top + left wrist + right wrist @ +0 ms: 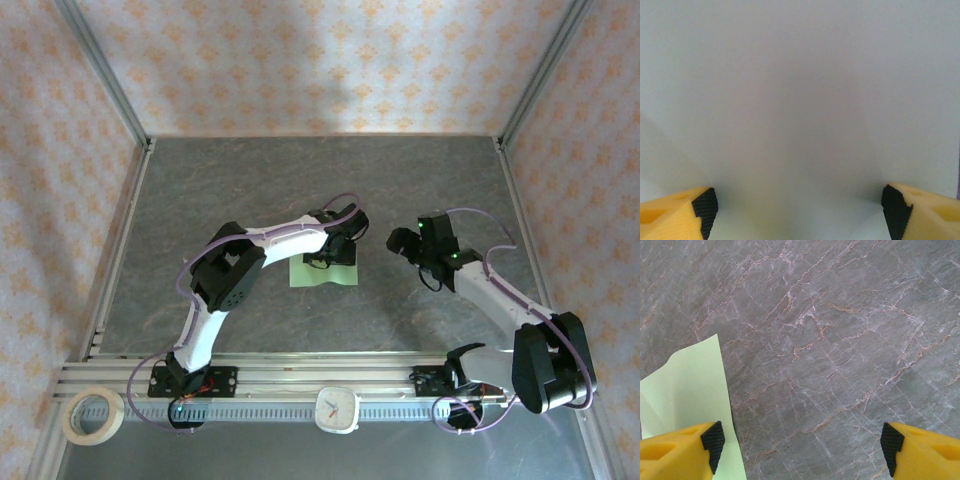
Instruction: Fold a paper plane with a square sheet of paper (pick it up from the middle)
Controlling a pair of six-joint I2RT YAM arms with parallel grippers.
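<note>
The square sheet of paper (308, 276) is pale green and lies on the grey marbled table (230, 190) near the middle. My left gripper (326, 256) is directly over it, pointing down and hiding its far part. In the left wrist view the sheet (800, 100) fills the frame very close up, and the left gripper (800, 210) is open, yellow fingers (704, 206) wide apart over the paper. My right gripper (402, 240) hovers to the right of the sheet, apart from it. It is open (800, 445) over bare table, with a corner of the sheet (685, 390) by its left fingertip.
A roll of masking tape (93, 415) and a small white clock (337, 408) sit by the aluminium rail at the near edge. Metal frame posts (105, 75) and patterned walls close in the table on three sides. Bare table lies beyond and on both sides of the sheet.
</note>
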